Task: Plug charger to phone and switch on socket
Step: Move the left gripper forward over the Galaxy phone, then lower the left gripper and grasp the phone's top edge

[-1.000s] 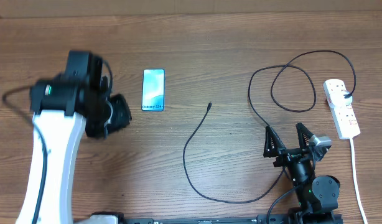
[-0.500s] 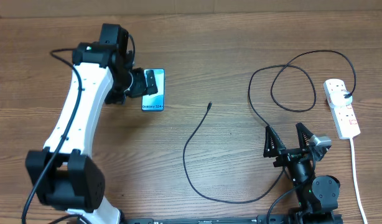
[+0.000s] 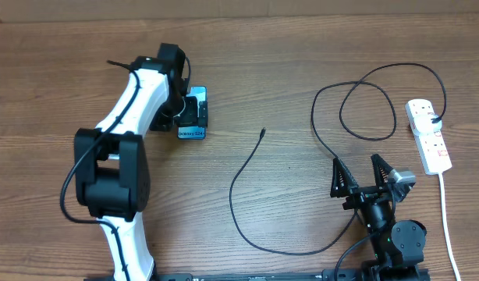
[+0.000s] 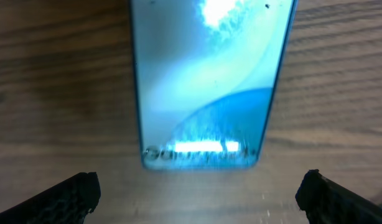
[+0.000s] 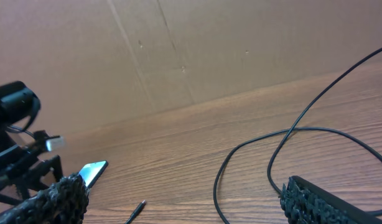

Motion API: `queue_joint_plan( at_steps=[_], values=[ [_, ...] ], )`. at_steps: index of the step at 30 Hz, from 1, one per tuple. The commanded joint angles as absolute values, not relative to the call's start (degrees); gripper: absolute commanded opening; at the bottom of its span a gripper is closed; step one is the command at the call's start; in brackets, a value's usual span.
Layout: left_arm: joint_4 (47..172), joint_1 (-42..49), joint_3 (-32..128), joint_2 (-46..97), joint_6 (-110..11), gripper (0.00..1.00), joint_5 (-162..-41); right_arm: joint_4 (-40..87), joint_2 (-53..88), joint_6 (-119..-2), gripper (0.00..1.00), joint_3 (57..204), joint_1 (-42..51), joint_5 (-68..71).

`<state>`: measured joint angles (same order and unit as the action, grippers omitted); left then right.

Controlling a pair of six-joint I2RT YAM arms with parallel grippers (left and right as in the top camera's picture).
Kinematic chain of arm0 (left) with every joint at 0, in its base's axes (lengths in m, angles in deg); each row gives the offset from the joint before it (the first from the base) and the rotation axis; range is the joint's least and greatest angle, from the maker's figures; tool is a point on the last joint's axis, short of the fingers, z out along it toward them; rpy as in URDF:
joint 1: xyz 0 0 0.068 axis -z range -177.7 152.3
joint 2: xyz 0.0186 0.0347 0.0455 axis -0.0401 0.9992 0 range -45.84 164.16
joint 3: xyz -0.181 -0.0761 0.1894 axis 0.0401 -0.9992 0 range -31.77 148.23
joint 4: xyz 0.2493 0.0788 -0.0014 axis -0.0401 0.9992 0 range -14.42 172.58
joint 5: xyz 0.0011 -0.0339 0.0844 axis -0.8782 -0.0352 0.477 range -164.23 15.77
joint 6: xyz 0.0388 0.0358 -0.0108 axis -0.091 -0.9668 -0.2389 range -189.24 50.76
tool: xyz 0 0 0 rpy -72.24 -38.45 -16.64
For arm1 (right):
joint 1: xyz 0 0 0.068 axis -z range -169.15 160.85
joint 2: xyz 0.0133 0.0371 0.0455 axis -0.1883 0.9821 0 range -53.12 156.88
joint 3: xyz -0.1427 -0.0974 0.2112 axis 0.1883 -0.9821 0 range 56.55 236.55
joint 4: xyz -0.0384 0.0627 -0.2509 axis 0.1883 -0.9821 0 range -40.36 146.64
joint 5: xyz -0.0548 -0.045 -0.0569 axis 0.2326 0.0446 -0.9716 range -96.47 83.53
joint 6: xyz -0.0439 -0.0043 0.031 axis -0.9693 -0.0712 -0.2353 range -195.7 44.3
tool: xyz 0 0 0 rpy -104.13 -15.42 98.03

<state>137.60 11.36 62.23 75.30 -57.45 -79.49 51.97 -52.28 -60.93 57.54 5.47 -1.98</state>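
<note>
Note the left hand (image 4: 200,208) released, jaws spread wide above the phone (image 4: 206,81), grasping nothing. Note the right hand (image 3: 363,178) likewise released, raised beside the charger (image 3: 238,195), with the connector tip (image 3: 262,133) well apart from the phone. Expect a sliding or skewed phone if clamped off-centre on the smooth wood-grain tabletop (image 3: 286,47). Locate the socket (image 3: 428,137) at far right. Behind, plain brown board wall (image 5: 197,43).

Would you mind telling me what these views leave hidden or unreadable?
- Overhead: the left gripper covers much of the phone.
- Overhead: the switches on the socket are too small to read.
- Left wrist: the phone's text is blurred, its far end cut off.
- Right wrist: the socket is out of frame.
</note>
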Motion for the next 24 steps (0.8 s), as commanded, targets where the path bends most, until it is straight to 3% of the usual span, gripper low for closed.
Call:
queue_joint_plan(
  at_steps=[1,18,20,24],
  values=[
    [136.09,12.12,63.10,77.66,-58.55,0.99,-78.28,52.19,-52.74,-60.93,1.00,57.02,5.25,-2.09],
    [124.09,12.12,63.08,80.42,-58.55,1.00,-78.04,52.19,-52.74,-60.93,1.00,57.02,5.25,-2.09],
    [123.72,12.14,62.86,80.42,-58.55,0.96,-78.02,52.19,-52.74,-60.93,1.00,57.02,5.25,-2.09],
    [126.69,12.43,62.23,80.42,-58.55,0.70,-78.02,52.21,-52.74,-60.93,1.00,57.02,5.25,-2.09]
  ],
)
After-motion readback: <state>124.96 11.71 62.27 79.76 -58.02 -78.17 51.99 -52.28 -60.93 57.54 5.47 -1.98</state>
